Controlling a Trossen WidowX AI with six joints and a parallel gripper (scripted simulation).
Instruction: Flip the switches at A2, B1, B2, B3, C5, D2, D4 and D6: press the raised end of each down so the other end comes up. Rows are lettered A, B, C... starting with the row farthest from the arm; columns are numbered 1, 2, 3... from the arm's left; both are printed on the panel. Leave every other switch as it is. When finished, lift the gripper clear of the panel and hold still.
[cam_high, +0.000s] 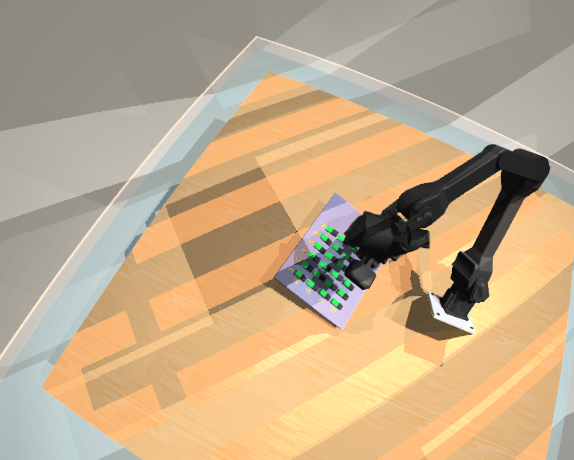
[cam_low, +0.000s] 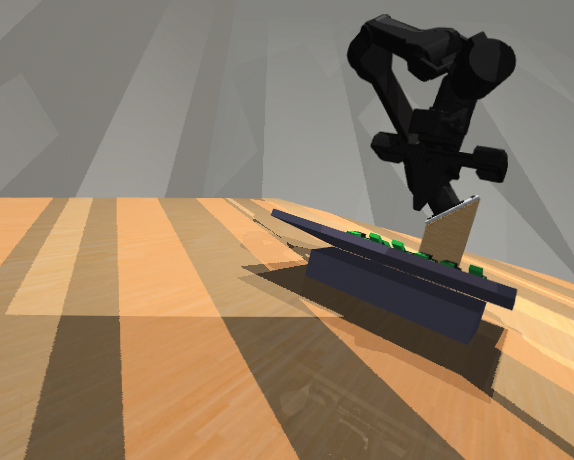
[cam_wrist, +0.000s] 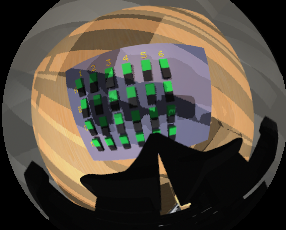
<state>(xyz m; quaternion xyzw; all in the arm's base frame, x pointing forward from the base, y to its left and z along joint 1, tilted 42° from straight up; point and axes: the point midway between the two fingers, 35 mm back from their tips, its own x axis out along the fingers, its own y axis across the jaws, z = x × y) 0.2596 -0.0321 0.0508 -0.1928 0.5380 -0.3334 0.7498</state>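
The lilac panel carries four rows of green and black switches. In the wrist view A2, B1, B2 and B3 are at the left, partly shaded. C5, D2, D4 and D6 also show. Which end of each is raised is too small to tell. My gripper is shut and empty, clear above the panel. Its tip covers part of D5 in the wrist view; the arm hides some switches in the top view.
The panel sits tilted on a dark block on the striped wooden table. The arm's white base plate is beyond the panel's near side. Printed numbers run along the panel's far edge. Shadows cross the panel.
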